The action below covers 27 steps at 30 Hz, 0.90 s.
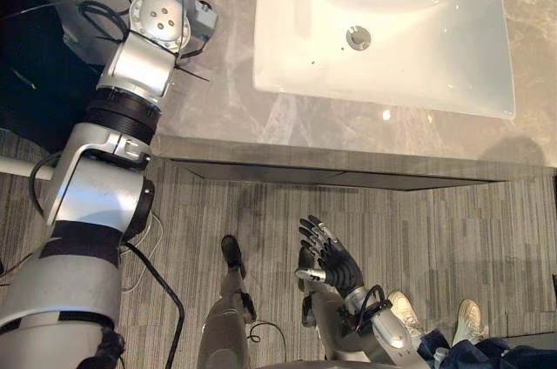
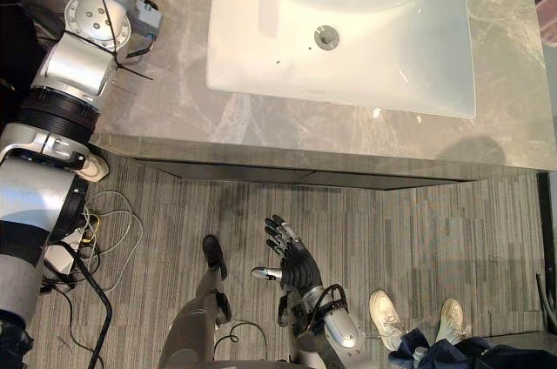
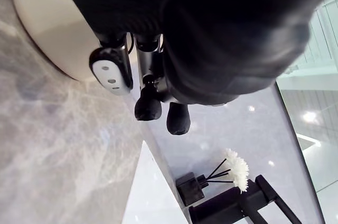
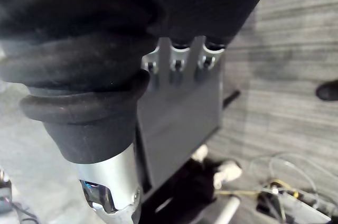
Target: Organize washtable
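Grey marble counter (image 1: 226,117) with a white sink (image 1: 418,47) at 1 o'clock. The left hand (image 3: 148,109) is at 11 o'clock beside a cream round pot (image 3: 53,28); its grip cannot be told. A black diffuser (image 3: 193,188) stands by the sink. The right hand (image 1: 335,260) hangs at 6 o'clock, fingers spread wide.

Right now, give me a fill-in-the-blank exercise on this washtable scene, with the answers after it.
1. The left hand is over the marble countertop, on the ____ side of the white sink.
2. The right hand hangs with straight fingers above the ____.
3. Beside the black faucet stands a reed diffuser with a white ____.
Answers: left; floor; flower.
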{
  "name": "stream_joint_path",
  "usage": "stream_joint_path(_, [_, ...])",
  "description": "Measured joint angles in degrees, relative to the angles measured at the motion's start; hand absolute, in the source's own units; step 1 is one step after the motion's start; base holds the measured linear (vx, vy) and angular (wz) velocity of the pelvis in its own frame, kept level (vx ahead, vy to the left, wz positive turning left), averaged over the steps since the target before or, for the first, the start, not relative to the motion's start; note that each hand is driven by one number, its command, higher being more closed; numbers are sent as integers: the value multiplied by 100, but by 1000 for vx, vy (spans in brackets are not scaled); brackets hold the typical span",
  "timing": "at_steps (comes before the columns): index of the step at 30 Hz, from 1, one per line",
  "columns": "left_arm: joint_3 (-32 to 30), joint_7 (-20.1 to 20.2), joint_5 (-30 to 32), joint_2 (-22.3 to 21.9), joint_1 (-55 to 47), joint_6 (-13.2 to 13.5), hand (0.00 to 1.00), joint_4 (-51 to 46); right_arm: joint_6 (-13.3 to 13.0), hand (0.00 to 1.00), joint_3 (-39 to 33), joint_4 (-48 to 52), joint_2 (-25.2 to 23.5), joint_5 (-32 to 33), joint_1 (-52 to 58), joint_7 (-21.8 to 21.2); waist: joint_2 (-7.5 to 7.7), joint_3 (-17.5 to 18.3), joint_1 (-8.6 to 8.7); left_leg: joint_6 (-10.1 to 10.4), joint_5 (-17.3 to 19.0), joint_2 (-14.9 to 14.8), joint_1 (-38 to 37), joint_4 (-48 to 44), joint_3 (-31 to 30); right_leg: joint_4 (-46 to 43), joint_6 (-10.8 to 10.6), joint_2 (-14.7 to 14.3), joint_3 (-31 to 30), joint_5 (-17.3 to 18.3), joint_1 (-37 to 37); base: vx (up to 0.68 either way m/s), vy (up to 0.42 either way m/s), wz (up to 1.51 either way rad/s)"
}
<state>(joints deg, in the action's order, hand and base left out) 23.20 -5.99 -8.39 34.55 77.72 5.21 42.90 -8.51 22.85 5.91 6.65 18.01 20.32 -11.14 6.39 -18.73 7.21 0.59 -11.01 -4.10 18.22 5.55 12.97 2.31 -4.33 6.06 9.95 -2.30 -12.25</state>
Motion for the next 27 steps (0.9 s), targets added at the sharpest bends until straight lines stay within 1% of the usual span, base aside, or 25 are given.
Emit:
stream_joint_path(3, [0,220,-74,41,-96,4,100,-121,1,0,2,0,1,-4,14,-42,-2,-1,-7,0,0,6,-2,-1,-17,1,0,5,15,0,12,0,0,0])
stream_joint_path(4, [0,227,-105,71,-181,7,100,-251,0,0,2,0,0,-4,14,-42,-2,-1,-7,0,0,7,-4,-1,-19,1,0,6,17,0,16,2,17,3])
stream_joint_path(5, [0,236,-124,143,-474,25,100,-699,1,0,2,0,1,-4,11,-42,-3,-2,-16,0,0,9,-8,-1,-28,2,0,7,29,0,25,3,9,3])
stream_joint_path(6, [1,261,-181,165,-612,39,100,-881,1,0,2,0,1,-4,11,-42,-3,-2,-18,0,0,9,-9,-2,-35,5,0,7,38,0,32,6,10,6])
stream_joint_path(8, [48,365,-409,179,-1242,95,100,-1540,1,0,-9,-1,4,-1,6,-41,-5,-2,-37,0,-1,19,-39,-4,-73,41,0,9,89,0,107,10,9,10])
stream_joint_path(9, [99,396,-477,179,-1400,102,100,-1683,1,0,-17,-1,5,0,4,-41,-10,1,-48,0,-1,22,-48,-4,-87,47,0,9,102,0,126,7,9,9])
stream_joint_path(10, [149,490,-558,179,-1608,105,100,-1887,1,0,-36,-1,5,0,0,-40,-20,3,-83,1,0,23,-58,-4,-95,57,-1,8,110,0,146,0,7,4])
stream_joint_path(11, [153,559,-678,178,-1880,170,100,-2220,1,0,-58,-2,25,1,-12,-39,-32,4,-150,1,0,24,-70,-4,-98,71,-1,7,113,0,166,-2,7,10])
stream_joint_path(12, [155,633,-760,178,-2151,207,100,-2513,1,0,-85,-9,81,1,-27,-39,-81,25,-173,1,0,30,-78,-4,-146,82,-1,6,165,0,210,2,8,14])
stream_joint_path(14, [152,738,-964,205,-2485,259,100,-2786,1,0,-159,-12,100,1,-32,-38,-150,55,-202,2,0,37,-108,-4,-181,89,-2,8,212,3,266,8,10,15])
stream_joint_path(15, [138,791,-1095,235,-2762,273,100,-2977,1,0,-217,-17,124,1,-37,-37,-218,91,-230,3,1,45,-144,-4,-195,95,-2,13,241,4,310,9,16,6])
stream_joint_path(16, [101,865,-1278,242,-3030,279,100,-3143,0,0,-275,-48,144,1,-41,-36,-285,133,-297,4,2,47,-180,-3,-194,95,-4,16,237,5,343,1,21,5])
stream_joint_path(17, [36,900,-1417,242,-3246,286,100,-3265,0,0,-291,-124,177,7,-71,-35,-327,154,-324,9,6,51,-235,-1,-197,102,-9,18,242,9,410,0,0,0])
stream_joint_path(18, [-51,940,-1500,241,-3414,290,100,-3344,0,0,-291,-198,201,8,-106,-35,-354,180,-332,12,9,50,-269,1,-203,102,-11,17,244,13,446,-11,15,4])
stream_joint_path(20, [-538,966,-1855,209,-4130,309,100,-3599,5,0,-413,-399,276,9,-166,-35,-473,368,-339,20,14,50,-341,14,-225,96,-18,9,279,36,524,-21,8,4])
stream_joint_path(21, [-734,964,-1931,189,-4357,320,100,-3704,5,0,-489,-419,269,9,-174,-32,-508,403,-334,20,13,54,-380,9,-229,94,-17,9,283,37,564,0,0,0])
stream_joint_path(23, [-1477,948,-2157,-57,-5277,417,100,-4044,5,0,-842,-483,272,43,-200,2,-622,532,-342,25,21,83,-630,32,-257,87,-14,14,332,94,826,-14,17,10])
stream_joint_path(24, [-1633,949,-2216,-138,-5519,430,100,-4159,5,0,-929,-483,272,49,-195,12,-659,608,-341,26,35,87,-662,33,-281,80,-1,17,362,122,841,-32,20,21])
stream_joint_path(25, [-1869,951,-2253,-301,-5989,480,100,-4382,5,0,-1108,-487,265,54,-192,42,-712,777,-348,35,51,90,-703,34,-319,72,30,17,407,176,899,-20,20,19])
stream_joint_path(26, [-2014,957,-2254,-474,-6429,529,100,-4597,5,0,-1260,-497,266,56,-192,86,-748,965,-382,48,62,86,-722,34,-337,43,25,18,427,219,920,5,18,15])
stream_joint_path(27, [-2067,963,-2254,-575,-6622,534,100,-4686,5,0,-1322,-501,263,57,-192,93,-766,1045,-426,48,62,80,-735,34,-341,13,33,19,430,235,920,2,12,5])
